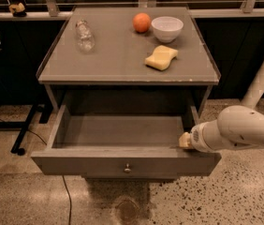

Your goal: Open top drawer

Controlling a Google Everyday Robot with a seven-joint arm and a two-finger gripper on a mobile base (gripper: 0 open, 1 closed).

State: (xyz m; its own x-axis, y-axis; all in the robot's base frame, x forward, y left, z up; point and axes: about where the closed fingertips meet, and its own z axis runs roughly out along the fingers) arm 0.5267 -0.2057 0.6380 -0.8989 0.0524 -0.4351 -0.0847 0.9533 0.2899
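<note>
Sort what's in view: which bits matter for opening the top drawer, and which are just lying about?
Job in hand: top drawer, standing open; knob at its front centre; gripper at the drawer's right front corner.

Lying about, all on the cabinet top: bottle on its side, orange, white bowl, yellow sponge.

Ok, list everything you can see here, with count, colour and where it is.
cabinet: one, grey, centre of view
top drawer: one, grey, pulled open below the cabinet top
knob: one, metal, centre of the drawer front
bottle: one, clear, lying on the cabinet top, rear left
orange: one, orange, rear of the top
bowl: one, white, right of the orange
sponge: one, yellow, in front of the bowl
cable: one, black, floor, left
arm: one, white, entering from the right
gripper: one, pale, at the drawer front's right upper edge
</note>
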